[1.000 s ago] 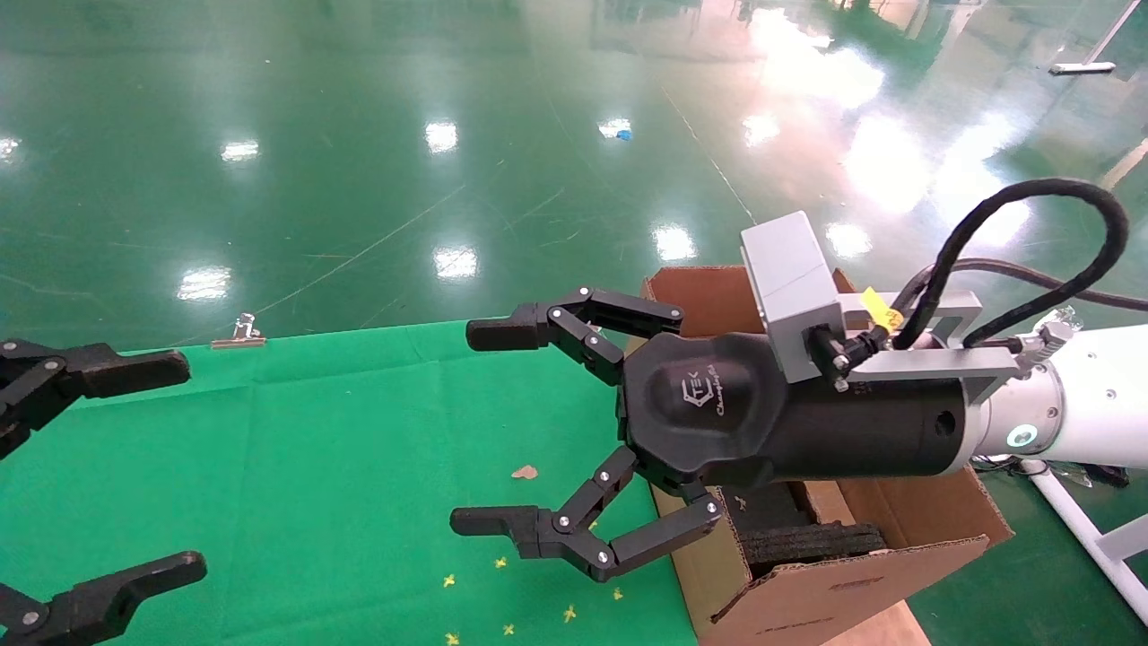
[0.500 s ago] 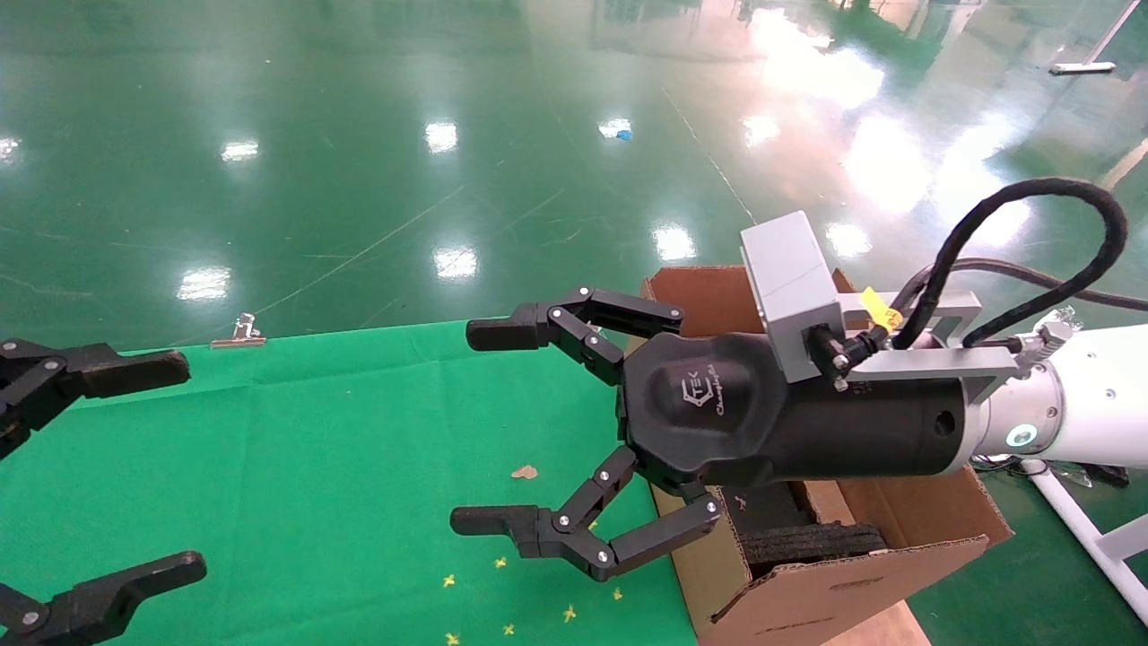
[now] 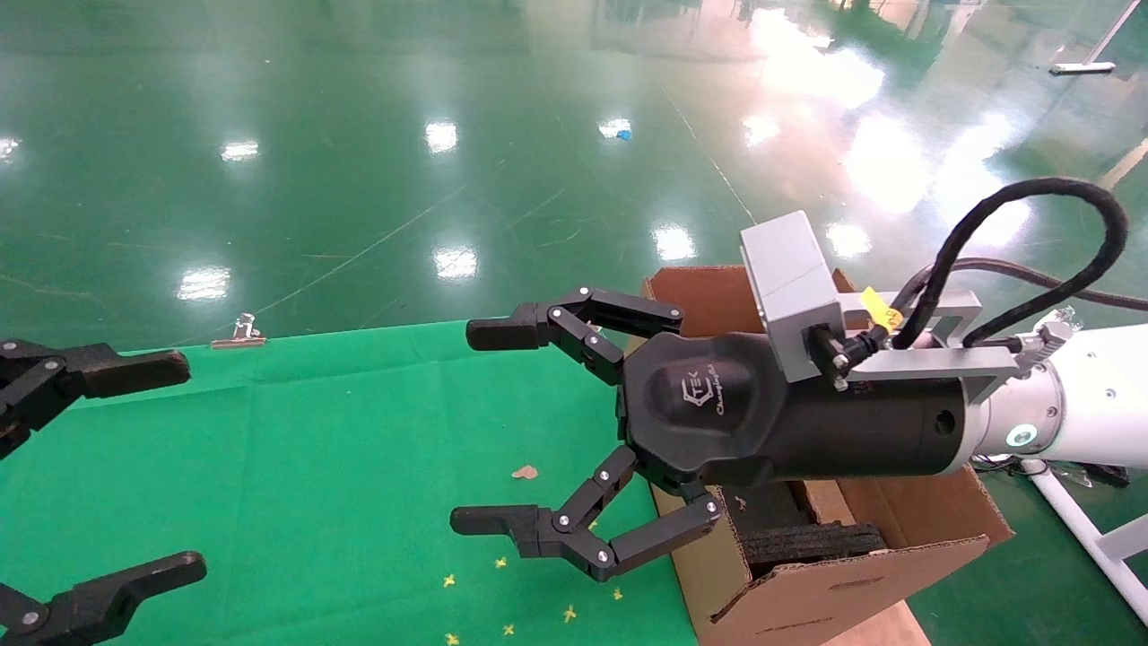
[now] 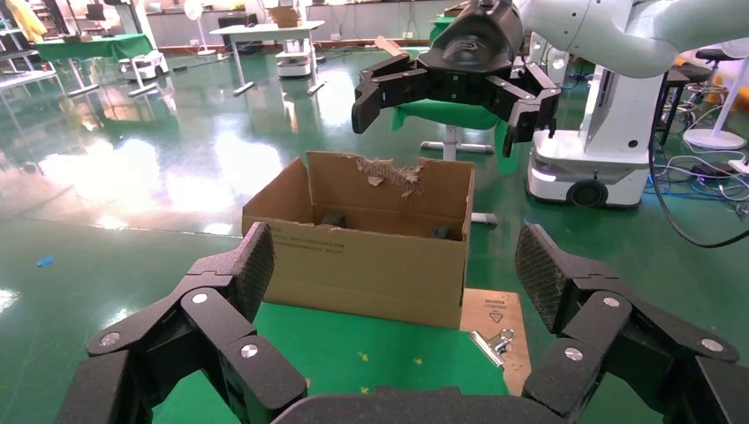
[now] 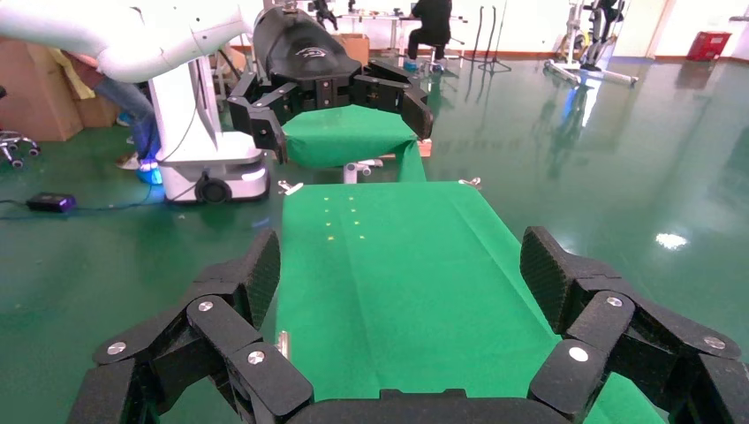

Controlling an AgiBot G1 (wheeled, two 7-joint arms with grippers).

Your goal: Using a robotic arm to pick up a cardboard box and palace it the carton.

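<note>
Two pincers show in the head view. The right pincer [image 3: 484,426], on the white arm [image 3: 1090,395] with its grey camera block [image 3: 789,274] and black cable [image 3: 1031,233], hangs released above the green desk [image 3: 314,467], its fingers spread wide with nothing between them. Just behind and below its wrist stands the carton [image 3: 861,574], black foam [image 3: 812,543] lining its inside. A brown scrap [image 3: 524,472] lies on the cloth between the spread fingers, and small yellow specks [image 3: 502,597] lie below the lower finger. The left pincer [image 3: 134,467] sits at the desk's left edge, also released, well apart from the right one. A metal clip [image 3: 240,332] sits at the desk's far edge, beyond the left pincer. No small box can be seen in this view.

Left wrist view: the left pincer [image 4: 393,265] gapes empty, and beyond its fingertips stands the carton [image 4: 366,247] with a torn back flap and foam [image 4: 334,218] inside. The right pincer [image 4: 450,93] hovers open above the carton. A clip [image 4: 495,343] lies near the carton's corner.

Right wrist view: the right pincer [image 5: 402,265] is spread open over the bare green desk [image 5: 397,265]; the left pincer [image 5: 340,97] faces it from the far end, open too. The small box is not visible here either.
</note>
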